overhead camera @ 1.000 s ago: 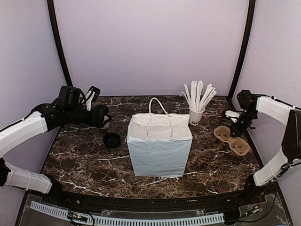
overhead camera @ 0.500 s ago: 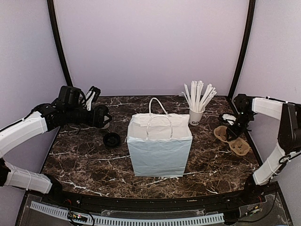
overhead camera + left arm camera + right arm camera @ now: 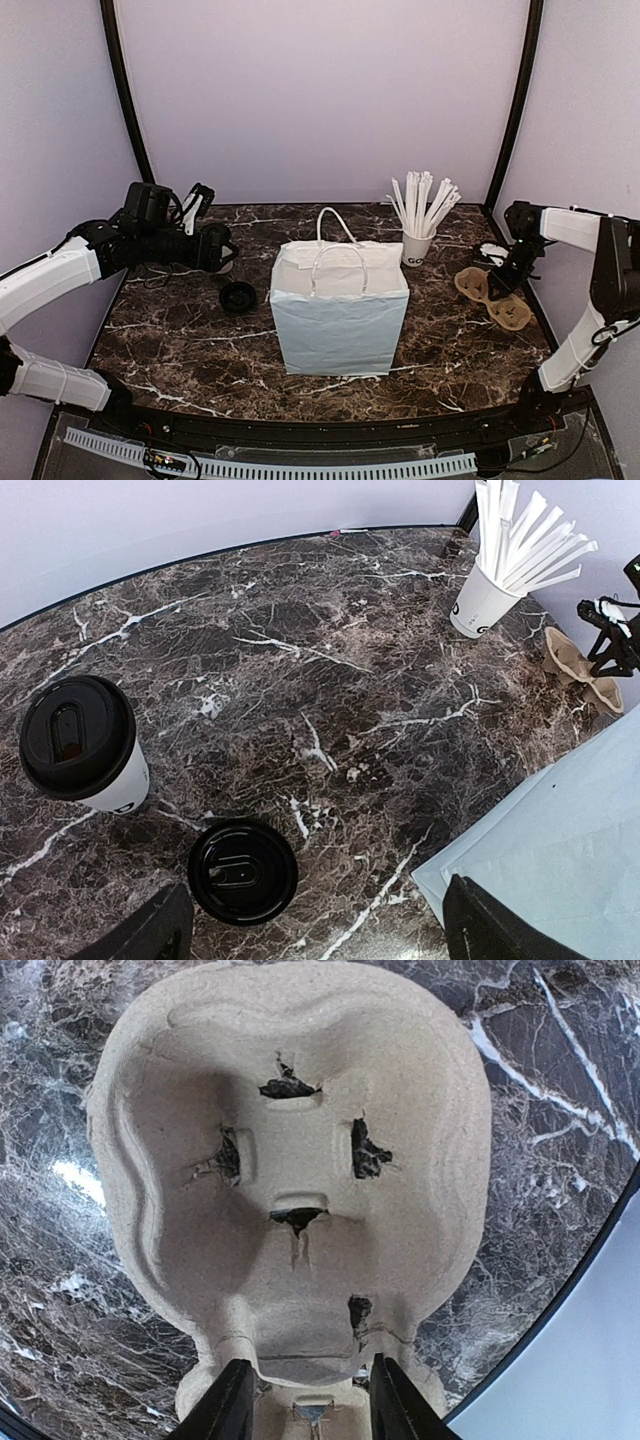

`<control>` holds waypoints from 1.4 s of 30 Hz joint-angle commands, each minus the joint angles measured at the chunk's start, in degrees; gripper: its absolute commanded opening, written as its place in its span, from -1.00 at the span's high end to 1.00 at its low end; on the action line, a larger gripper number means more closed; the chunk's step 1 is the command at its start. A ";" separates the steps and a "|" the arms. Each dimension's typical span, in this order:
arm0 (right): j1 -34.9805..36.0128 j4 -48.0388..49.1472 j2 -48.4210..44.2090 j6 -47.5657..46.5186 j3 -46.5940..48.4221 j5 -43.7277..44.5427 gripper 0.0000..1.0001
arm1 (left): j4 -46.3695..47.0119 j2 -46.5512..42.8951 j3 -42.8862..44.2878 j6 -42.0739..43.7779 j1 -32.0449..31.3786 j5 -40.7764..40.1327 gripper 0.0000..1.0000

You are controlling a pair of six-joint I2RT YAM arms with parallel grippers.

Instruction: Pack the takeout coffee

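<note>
The takeout coffee (image 3: pixel 78 742), a small white cup with a black lid, stands upright at the left of the left wrist view. In the top view my left gripper (image 3: pixel 220 250) mostly hides it. My left gripper (image 3: pixel 315 935) is open and empty, hovering above the table in front of the cup. The white paper bag (image 3: pixel 340 305) stands open in the middle of the table. My right gripper (image 3: pixel 308 1400) is open, low over the brown pulp carrier (image 3: pixel 290 1160), its fingers on either side of the carrier's narrow middle. In the top view the right gripper (image 3: pixel 503 275) is over the carrier (image 3: pixel 505 310).
A loose black lid (image 3: pixel 238 296) lies on the table left of the bag and also shows in the left wrist view (image 3: pixel 242 870). A white cup of long white sticks (image 3: pixel 418 245) stands behind the bag at the right. The table's straight right edge (image 3: pixel 560 1310) runs close to the carrier.
My right gripper has moved down onto the carrier. The left arm, the bag and the cups have not moved.
</note>
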 commanded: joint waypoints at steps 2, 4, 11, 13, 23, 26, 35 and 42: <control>-0.36 -0.60 0.96 -1.13 -0.05 -0.92 0.15 | 0.67 -0.36 -0.58 0.58 0.40 0.98 -0.79; -0.38 -0.43 1.22 -1.14 -0.03 -1.01 0.14 | 0.67 -0.34 -0.63 0.56 0.40 1.09 -0.78; -0.36 -0.45 2.34 -1.61 0.57 -0.62 0.13 | 0.67 -0.25 -0.67 0.58 0.40 1.29 -0.79; -0.36 -0.60 2.63 -1.83 0.84 -0.81 0.13 | 0.62 -0.21 -0.63 0.54 0.40 1.37 -0.78; -0.41 -1.35 3.46 -2.19 1.74 -2.18 0.18 | 0.49 -0.08 -0.58 0.63 0.40 1.49 -0.78; -0.36 -1.34 3.57 -2.19 1.77 -2.57 0.20 | 0.53 -0.08 -0.60 0.66 0.40 1.64 -0.78; -0.36 -0.83 3.99 -1.66 2.14 -2.66 0.22 | 0.37 0.00 -0.51 0.63 0.40 1.86 -0.78; -0.36 -2.22 3.24 -1.71 2.61 -3.06 0.38 | 0.35 -0.03 -0.51 0.62 0.40 1.92 -0.78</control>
